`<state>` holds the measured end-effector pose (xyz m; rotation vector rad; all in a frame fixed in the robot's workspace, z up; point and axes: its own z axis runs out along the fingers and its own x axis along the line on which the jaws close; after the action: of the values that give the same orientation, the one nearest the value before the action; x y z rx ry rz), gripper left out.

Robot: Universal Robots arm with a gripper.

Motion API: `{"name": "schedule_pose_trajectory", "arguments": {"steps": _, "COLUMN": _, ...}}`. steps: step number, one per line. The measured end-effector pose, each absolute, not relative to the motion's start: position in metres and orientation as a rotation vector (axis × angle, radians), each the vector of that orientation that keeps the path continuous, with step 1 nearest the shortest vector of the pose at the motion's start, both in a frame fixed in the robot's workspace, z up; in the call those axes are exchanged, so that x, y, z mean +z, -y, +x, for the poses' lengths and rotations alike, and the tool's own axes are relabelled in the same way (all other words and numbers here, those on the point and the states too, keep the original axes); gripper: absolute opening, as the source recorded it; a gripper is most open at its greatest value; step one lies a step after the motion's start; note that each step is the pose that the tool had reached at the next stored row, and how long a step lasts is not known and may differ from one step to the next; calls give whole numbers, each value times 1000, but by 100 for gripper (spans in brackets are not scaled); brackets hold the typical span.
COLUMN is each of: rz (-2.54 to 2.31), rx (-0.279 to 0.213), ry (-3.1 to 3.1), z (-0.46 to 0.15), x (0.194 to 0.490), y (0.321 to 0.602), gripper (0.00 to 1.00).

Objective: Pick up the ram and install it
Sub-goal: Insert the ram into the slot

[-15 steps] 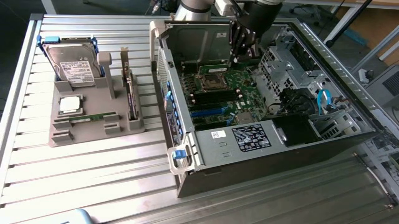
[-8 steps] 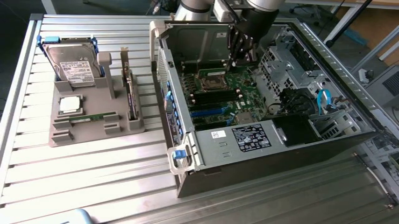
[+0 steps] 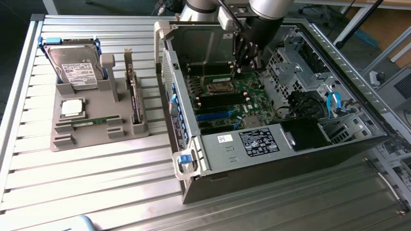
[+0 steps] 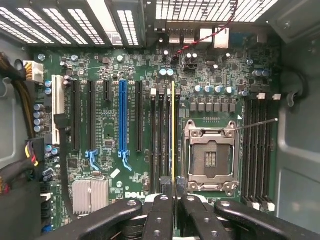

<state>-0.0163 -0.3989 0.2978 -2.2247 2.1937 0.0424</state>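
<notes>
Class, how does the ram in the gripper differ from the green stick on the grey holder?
The ram is clamped by the gripper; the green stick rests untouched on the grey holder. The ram is inside the computer case; the green stick is outside it. Both are long and narrow.

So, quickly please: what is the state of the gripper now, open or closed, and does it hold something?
Gripper: closed, holding the ram edge-on over the memory slots.
</notes>
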Motion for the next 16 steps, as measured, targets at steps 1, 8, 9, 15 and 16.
{"name": "schedule_pose_trajectory", "arguments": {"steps": 1, "rz": -2225, "rx": 42, "ry": -2194, "z": -16, "x": 296, "y": 399, "gripper": 12}}
{"name": "schedule_pose_trajectory", "arguments": {"steps": 8, "rz": -2225, "rx": 42, "ry": -2194, "z": -16, "x": 284, "y": 399, "gripper": 12}}
{"name": "schedule_pose_trajectory", "arguments": {"steps": 9, "rz": -2225, "rx": 42, "ry": -2194, "z": -16, "x": 283, "y": 399, "gripper": 12}}
{"name": "schedule_pose_trajectory", "arguments": {"steps": 15, "rz": -2225, "rx": 42, "ry": -2194, "z": -16, "x": 273, "y": 399, "gripper": 12}}
{"name": "schedule_pose_trajectory", "arguments": {"steps": 16, "rz": -2225, "rx": 42, "ry": -2194, "z": -16, "x": 271, "y": 399, "gripper": 12}}
